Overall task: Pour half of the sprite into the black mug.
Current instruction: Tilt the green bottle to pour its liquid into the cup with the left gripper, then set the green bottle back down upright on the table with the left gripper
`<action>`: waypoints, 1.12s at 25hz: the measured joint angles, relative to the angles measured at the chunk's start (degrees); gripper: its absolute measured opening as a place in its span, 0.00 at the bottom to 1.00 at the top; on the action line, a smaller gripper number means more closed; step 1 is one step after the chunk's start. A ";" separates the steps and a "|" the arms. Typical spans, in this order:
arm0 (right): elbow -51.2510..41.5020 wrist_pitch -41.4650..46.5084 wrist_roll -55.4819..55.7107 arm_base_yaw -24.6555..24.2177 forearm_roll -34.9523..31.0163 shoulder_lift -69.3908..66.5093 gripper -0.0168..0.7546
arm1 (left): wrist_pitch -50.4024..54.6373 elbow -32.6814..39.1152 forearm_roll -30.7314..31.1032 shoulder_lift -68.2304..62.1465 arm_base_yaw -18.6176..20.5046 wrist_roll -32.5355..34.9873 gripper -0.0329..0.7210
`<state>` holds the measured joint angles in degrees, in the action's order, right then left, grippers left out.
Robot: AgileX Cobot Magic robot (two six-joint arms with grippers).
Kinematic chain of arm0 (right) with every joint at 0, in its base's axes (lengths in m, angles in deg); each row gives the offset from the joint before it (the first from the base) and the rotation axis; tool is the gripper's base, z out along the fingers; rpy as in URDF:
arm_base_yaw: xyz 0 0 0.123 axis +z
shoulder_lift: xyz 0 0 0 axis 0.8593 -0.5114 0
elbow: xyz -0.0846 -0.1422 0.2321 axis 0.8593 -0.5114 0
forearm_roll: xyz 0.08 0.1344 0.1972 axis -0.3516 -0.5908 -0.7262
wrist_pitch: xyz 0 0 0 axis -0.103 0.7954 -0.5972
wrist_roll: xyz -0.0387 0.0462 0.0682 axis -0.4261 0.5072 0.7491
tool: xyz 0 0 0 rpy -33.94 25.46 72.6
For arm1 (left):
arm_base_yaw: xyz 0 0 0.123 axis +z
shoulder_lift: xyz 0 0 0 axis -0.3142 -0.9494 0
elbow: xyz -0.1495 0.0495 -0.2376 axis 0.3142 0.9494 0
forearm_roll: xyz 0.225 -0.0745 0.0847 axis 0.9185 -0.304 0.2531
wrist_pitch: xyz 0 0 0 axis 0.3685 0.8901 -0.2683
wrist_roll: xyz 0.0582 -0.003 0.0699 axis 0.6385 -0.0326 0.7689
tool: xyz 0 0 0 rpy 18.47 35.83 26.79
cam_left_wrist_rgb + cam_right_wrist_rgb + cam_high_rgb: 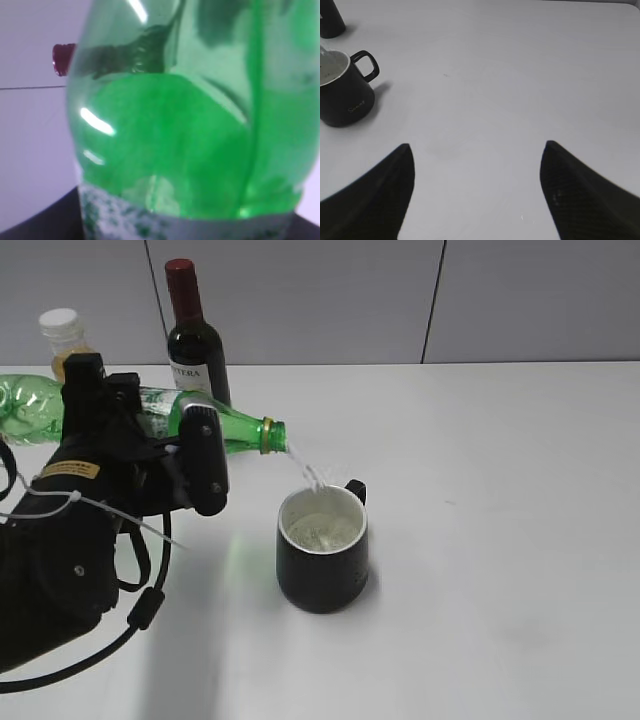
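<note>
- Left of the table's middle, the tall translucent green plastic sprite bottle (225, 427) lies almost level in the air, its open mouth just above and to the left of the squat matte black mug (322, 565), and a thin stream falls from the neck into the mug's white inside.
- The left gripper (160, 455) is clamped round the bottle's labelled middle; the left wrist view shows mostly green plastic and the pale label edge, with the wall and the wine bottle's red cap at the left.
- The mug stands upright on the white table (500, 540), handle turned to the far right, with fizzing liquid already well up its wall, though how much remains in the bottle cannot be read.
- The right gripper (477, 195) hangs over bare table with its two dark fingers spread wide and nothing between them; the mug sits well to its left.
- Behind the pour stand a dark wine bottle with a red cap (195, 335) and a white-capped orange juice bottle (65, 340), both clear of the stream.
- Handling judgement: thin plastic will likely give under a hard squeeze and lighten as it empties, so a grip at the stiffer labelled waist seems sound; the wet, smooth shoulder looks slippery.
- Risk: foam may rise fast, so tilting back gently seems wise.
</note>
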<state>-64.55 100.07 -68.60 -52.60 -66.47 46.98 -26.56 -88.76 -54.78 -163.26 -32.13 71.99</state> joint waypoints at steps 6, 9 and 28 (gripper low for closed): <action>0.00 0.00 0.00 0.00 0.00 0.00 0.79 | 0.16 0.00 0.02 0.00 0.00 -2.78 0.65; 0.00 0.00 0.00 0.00 0.00 0.00 0.79 | 0.16 0.00 0.15 0.00 0.00 -7.18 0.65; 0.00 0.00 0.00 0.00 0.00 0.00 0.79 | 4.14 0.00 18.05 0.00 1.94 -74.04 0.65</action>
<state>-64.55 100.07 -68.60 -52.60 -66.47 46.98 -22.43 -88.76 -36.72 -163.26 -30.19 -2.05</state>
